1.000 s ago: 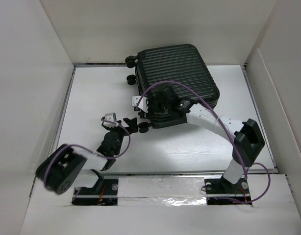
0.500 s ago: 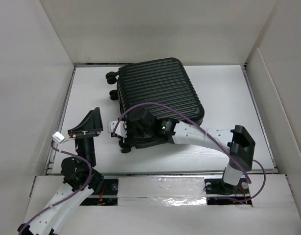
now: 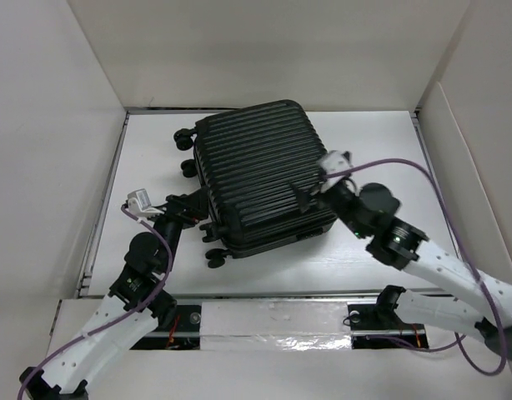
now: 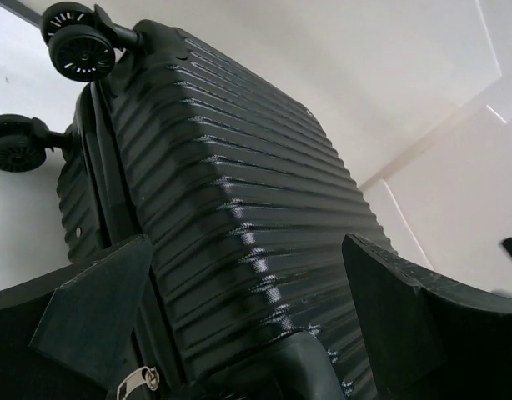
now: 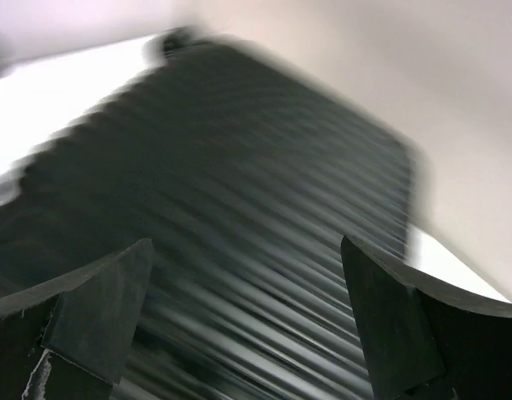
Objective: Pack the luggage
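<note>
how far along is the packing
Done: the luggage lies shut on the table, ribbed shell up. In hand: nothing is gripped. The left fingers stand open by its wheels, and the right fingers stand open at its right edge. Left: whether the zip is fully closed cannot be told, so that may remain.
</note>
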Robot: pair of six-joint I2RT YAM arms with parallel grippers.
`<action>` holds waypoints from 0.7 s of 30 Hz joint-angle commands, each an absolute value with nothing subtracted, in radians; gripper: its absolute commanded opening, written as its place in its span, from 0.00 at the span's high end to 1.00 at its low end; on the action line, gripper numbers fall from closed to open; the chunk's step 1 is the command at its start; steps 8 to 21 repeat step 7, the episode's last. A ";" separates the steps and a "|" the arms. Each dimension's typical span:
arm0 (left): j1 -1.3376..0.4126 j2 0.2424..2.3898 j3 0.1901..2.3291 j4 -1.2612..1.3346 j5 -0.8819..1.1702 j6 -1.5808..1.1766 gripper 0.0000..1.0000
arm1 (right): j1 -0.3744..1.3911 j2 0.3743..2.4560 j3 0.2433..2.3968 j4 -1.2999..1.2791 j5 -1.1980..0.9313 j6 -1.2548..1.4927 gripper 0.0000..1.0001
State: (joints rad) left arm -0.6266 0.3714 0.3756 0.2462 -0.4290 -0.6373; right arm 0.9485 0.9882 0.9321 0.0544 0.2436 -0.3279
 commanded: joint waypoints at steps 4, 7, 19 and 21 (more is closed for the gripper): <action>-0.626 0.328 0.403 0.317 -0.387 -0.604 0.01 | 0.709 0.764 0.717 0.247 0.365 -0.138 0.00; -0.626 0.328 0.396 0.356 -0.385 -0.604 0.01 | 0.597 0.759 0.683 0.239 0.264 -0.057 0.00; -0.626 0.328 0.396 0.356 -0.385 -0.604 0.01 | 0.597 0.759 0.683 0.239 0.264 -0.057 0.00; -0.626 0.328 0.396 0.356 -0.385 -0.604 0.01 | 0.597 0.759 0.683 0.239 0.264 -0.057 0.00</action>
